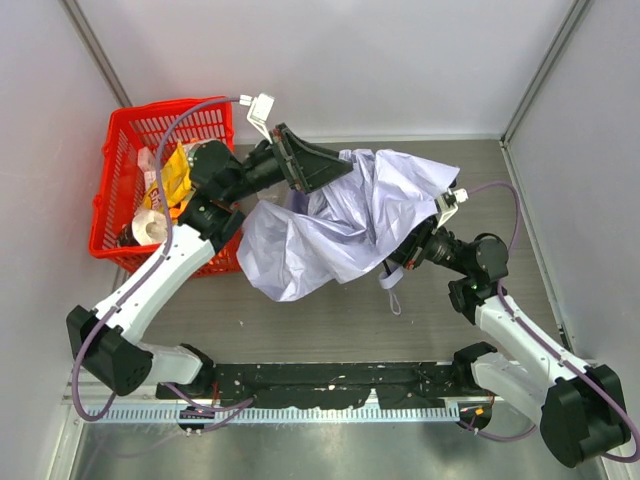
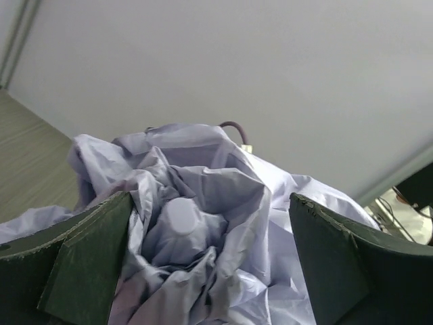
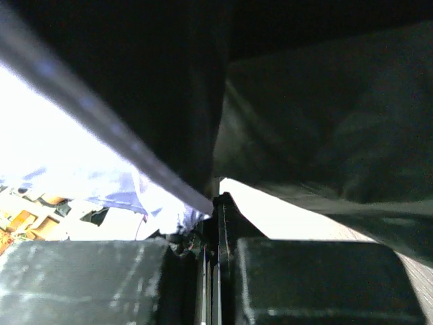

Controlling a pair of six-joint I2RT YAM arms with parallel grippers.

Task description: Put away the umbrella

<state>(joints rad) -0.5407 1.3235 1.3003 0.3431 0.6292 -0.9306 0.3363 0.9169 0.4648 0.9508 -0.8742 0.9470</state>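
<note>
Lavender umbrella (image 1: 340, 220) fabric is hanging crumpled above the table (image 1: 300, 330), just beside the red basket (image 1: 120, 130). Left gripper (image 1: 315, 165) is gaping wide at the canopy, grasping nothing. Right gripper (image 1: 405, 252) is pinching its edge. Bundling and stowing not yet done.

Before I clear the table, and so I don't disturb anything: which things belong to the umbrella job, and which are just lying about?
Job: umbrella; left claw, open over it; right claw, shut on it.
Lying about: red basket, yellow packet, white roll.
</note>
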